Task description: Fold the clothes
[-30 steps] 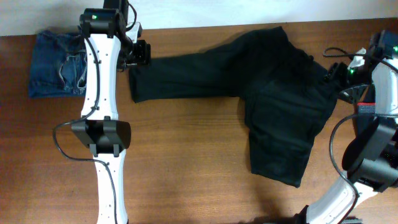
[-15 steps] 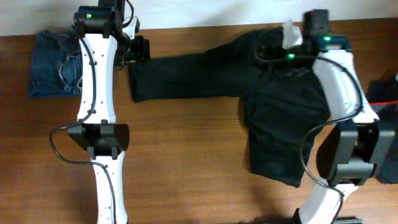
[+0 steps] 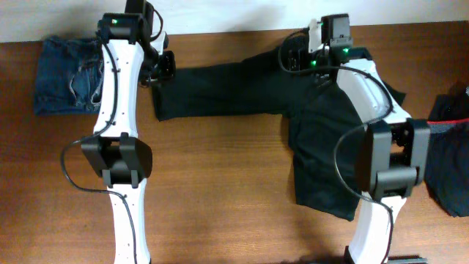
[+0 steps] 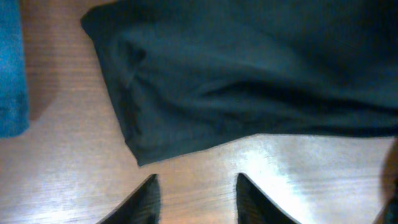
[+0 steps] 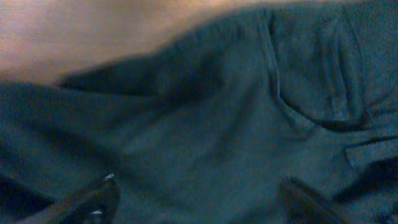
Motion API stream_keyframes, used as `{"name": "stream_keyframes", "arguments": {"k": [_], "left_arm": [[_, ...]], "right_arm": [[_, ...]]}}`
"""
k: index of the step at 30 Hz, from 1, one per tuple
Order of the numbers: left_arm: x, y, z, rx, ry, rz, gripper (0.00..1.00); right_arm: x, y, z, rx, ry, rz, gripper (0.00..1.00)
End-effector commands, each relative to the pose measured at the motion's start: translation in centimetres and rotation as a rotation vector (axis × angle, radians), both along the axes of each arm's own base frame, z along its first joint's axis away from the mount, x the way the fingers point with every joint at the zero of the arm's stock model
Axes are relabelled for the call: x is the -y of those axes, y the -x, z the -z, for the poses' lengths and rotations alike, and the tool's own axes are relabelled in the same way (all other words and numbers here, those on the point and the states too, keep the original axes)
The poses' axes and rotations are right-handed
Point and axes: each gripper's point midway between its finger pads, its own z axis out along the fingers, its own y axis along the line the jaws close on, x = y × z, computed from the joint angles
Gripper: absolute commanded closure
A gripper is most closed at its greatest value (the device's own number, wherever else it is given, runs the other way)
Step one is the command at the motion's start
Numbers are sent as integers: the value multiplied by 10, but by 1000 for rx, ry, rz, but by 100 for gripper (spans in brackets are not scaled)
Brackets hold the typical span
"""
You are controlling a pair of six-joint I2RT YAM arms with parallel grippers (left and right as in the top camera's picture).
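So the black trousers (image 3: 322, 125) are spread flat over the far right half of the table (image 3: 220, 191). One leg runs off to the left, parallel to the far edge, and the other hangs down toward the near edge, a bit right of the middle. The left tool (image 3: 163, 64) sits right at the cuff of that left-pointing leg. In the wrist view its fingers (image 4: 146, 199) are apart over bare wood just beside the hem, nothing between them and not touching the cloth as far as I can see. The right tool (image 3: 293, 57) is up by the far edge over the waist end. Its fingers (image 5: 93, 199) are spread wide above the pocket seam and aren't pinching anything. The blue jeans (image 3: 62, 77) are folded in the far left corner, well apart from the trousers. There's also a dark garment (image 3: 447, 161) with a reddish strip at the right edge, partly cut off.
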Motion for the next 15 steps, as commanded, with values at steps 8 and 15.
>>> {"name": "stream_keyframes", "arguments": {"k": [8, 15], "left_arm": [[32, 15, 81, -129, 21, 49, 99], [51, 12, 106, -107, 27, 64, 99]], "right_arm": [[9, -33, 64, 16, -36, 84, 90], [14, -56, 83, 86, -86, 135, 92]]}}
